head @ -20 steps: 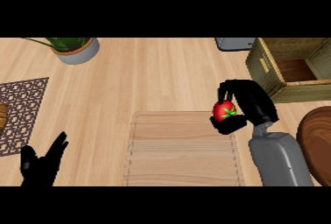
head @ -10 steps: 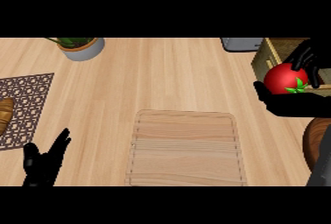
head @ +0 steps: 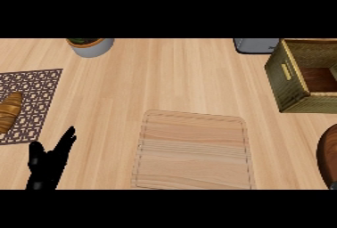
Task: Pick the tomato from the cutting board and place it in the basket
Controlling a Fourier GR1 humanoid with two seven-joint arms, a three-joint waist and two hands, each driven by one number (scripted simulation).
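The pale rectangular wooden cutting board (head: 193, 151) lies bare on the light wood counter (head: 171, 75), and the olive woven basket (head: 289, 82) stands at the right edge, its brown floor showing. No tomato shows. The black left hand (head: 46, 162) rests at lower left, fingers straight; the right hand is out of sight.

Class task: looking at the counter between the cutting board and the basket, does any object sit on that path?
Nothing visible does. Bare counter lies between the cutting board and the basket at upper right. The tomato and right hand are out of view; the left hand rests at lower left.
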